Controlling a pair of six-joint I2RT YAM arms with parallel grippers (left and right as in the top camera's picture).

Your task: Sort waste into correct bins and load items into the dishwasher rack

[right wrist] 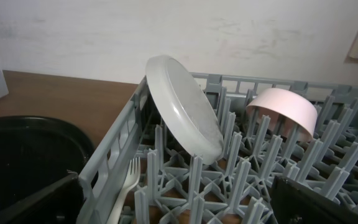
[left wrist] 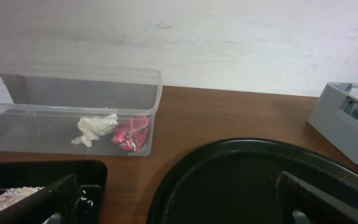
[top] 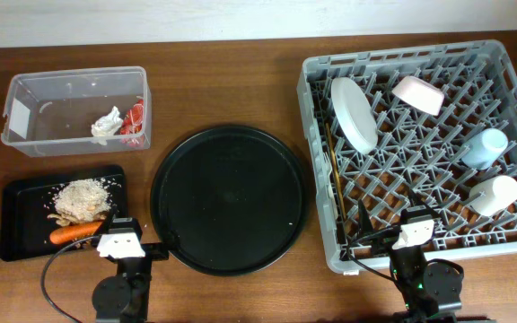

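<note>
The clear tub (top: 25, 99) holds the crumpled white napkin (top: 107, 123) and red wrapper (top: 134, 124); both show in the left wrist view, napkin (left wrist: 95, 128), wrapper (left wrist: 130, 133). The black rectangular tray (top: 16, 224) holds rice scraps (top: 81, 196) and the orange carrot (top: 76, 232). The grey rack (top: 510, 90) holds the plate (top: 354, 113), pink bowl (top: 418, 93), light-blue cup (top: 484, 148), cream cup (top: 495, 195), chopstick (top: 334, 184) and white fork (right wrist: 124, 186). My left gripper (left wrist: 179, 208) is open and empty near the table's front. My right gripper (right wrist: 185, 208) is open and empty over the rack's front edge.
A large round black tray (top: 230, 199) lies mid-table between the bins and the rack. The wooden table (top: 232, 81) runs to a pale wall at the back.
</note>
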